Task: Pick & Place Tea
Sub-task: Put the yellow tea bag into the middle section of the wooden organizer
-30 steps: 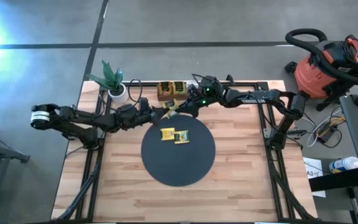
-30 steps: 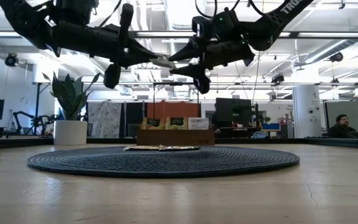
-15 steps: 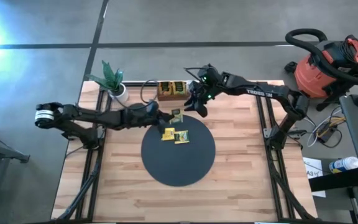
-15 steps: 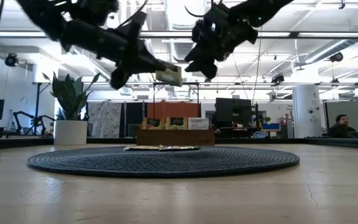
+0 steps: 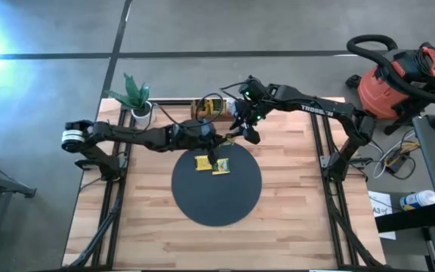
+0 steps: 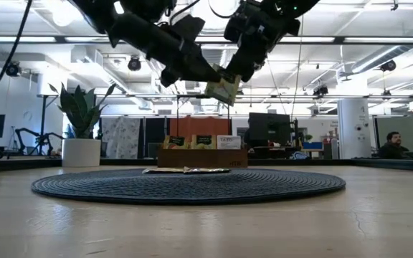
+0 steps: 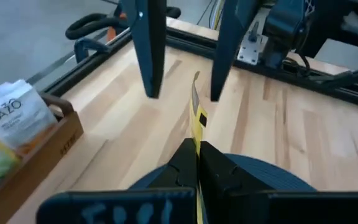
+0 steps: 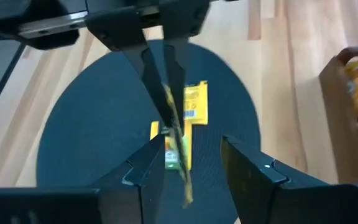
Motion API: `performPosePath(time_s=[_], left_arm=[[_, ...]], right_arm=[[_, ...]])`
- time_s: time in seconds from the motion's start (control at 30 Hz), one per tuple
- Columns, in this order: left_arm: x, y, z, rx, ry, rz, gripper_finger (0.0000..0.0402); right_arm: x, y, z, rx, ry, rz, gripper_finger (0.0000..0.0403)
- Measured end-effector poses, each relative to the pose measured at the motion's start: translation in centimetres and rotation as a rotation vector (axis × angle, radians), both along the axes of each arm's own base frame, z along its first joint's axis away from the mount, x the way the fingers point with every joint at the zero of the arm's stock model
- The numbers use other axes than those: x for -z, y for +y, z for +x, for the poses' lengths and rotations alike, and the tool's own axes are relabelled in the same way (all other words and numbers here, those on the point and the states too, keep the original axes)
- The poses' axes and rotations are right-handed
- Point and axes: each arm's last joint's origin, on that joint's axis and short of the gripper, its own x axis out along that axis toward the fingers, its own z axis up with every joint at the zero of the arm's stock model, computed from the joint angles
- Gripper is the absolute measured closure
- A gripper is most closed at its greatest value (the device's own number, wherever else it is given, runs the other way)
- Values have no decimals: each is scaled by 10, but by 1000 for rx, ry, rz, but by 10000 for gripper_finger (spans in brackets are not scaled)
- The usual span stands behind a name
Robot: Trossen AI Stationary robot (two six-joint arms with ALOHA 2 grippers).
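Back edge: brown wooden compartment tray point(image 5: 208, 110) and white potted plant point(image 5: 137, 98) stand there.
Above mat's far rim: left pincer point(image 5: 219, 141) and right pincer point(image 5: 242, 133) crowd together, yellow tea packet point(image 6: 223, 89) between.
Round black mat point(image 5: 217, 205): two flat yellow packets point(image 5: 211, 164) at its far part; near half bare.
Pale wooden counter point(image 5: 293, 227): front and side boards open.

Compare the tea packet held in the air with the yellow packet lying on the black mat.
The held packet hangs tilted above the table, pinched in the left hand, which is shut on it; the yellow packet on the mat lies flat and untouched. The held packet also sits between the open fingers of the right hand, while no hand is at the lying one. Both are small flat packets with yellow on them.
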Motion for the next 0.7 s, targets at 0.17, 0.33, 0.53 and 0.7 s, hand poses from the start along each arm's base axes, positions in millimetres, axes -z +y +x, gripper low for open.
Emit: performPosePath(time_s=[0.17, 0.33, 0.53, 0.7], left_arm=[[2, 1, 7, 8, 15, 17, 399], [2, 2, 8, 6, 16, 18, 399], [-1, 2, 7, 6, 4, 19, 399], [-2, 2, 7, 8, -2, 14, 398]], right_arm=[[2, 2, -2, -1, 30, 11, 260], [5, 4, -3, -7, 50, 14, 270], [6, 5, -2, -23, 51, -13, 297], [6, 5, -2, -28, 50, -16, 343]])
